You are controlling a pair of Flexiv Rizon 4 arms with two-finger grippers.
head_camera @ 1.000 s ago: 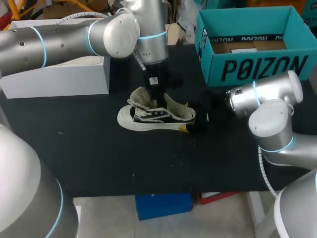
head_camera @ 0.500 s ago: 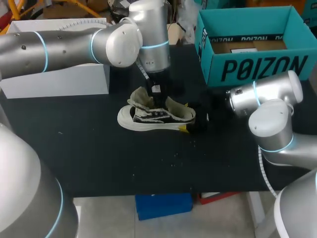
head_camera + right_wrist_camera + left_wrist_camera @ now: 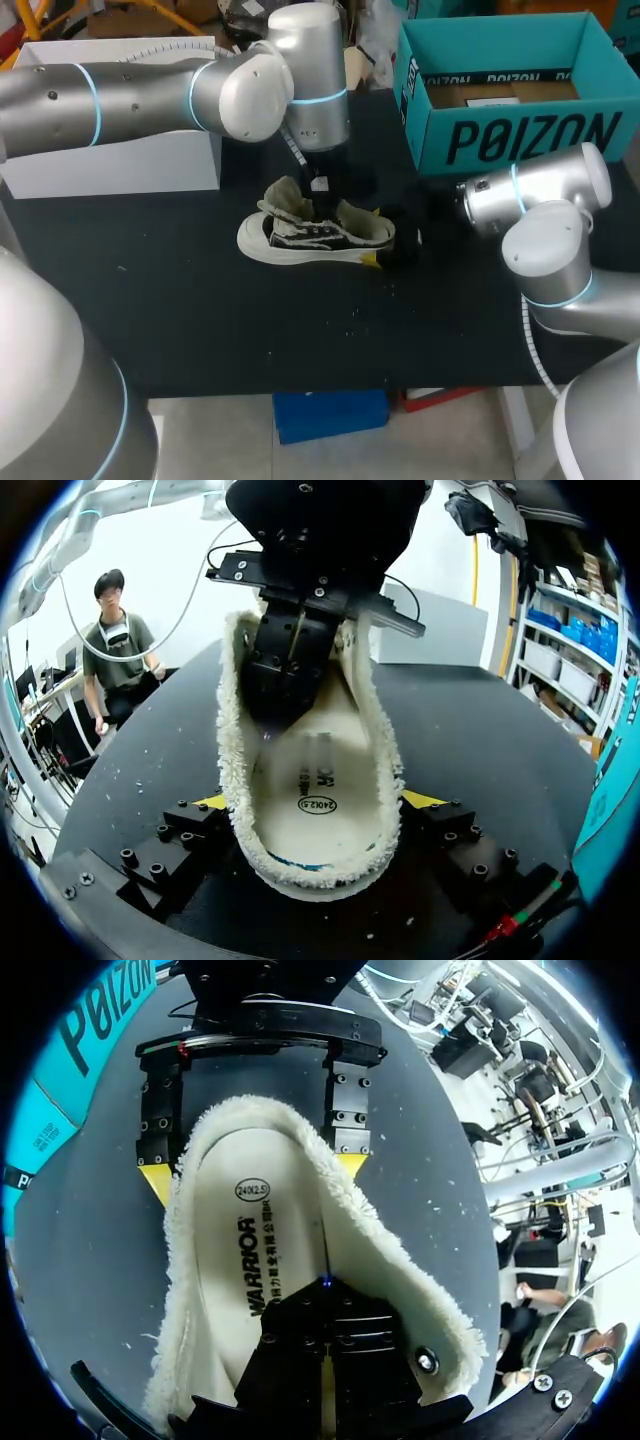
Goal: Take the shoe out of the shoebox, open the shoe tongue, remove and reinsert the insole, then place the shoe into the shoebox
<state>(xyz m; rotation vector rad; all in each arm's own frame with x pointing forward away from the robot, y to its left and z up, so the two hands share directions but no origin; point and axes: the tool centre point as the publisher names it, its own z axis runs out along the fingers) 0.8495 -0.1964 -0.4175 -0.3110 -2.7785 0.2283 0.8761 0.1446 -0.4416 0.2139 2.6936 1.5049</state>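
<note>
The black-and-white fleece-lined shoe [image 3: 315, 235], prob. light and soft-sided, was clamped at the heel by the right gripper [image 3: 318, 802] approx. mid-surface on the black table [image 3: 200, 320], while the left gripper [image 3: 325, 1290] was seen w/ tips together over the thin white insole [image 3: 235, 1290], judged floppy and best pinched at its heel edge.

1. Our left arm [image 3: 130, 85] and right arm [image 3: 545, 225] are silver-grey tubes with rounded caps and thin light-blue rings.
2. A white coiled cable [image 3: 290, 140] runs along each wrist.
3. Our right gripper [image 3: 317, 802] is black blocks studded with hex screws; its fingers [image 3: 425, 800] end in yellow, with red and green wires [image 3: 512, 920] alongside.
4. Our left gripper [image 3: 325, 1310] is black too, with two silver screw heads [image 3: 428, 1360].
</note>
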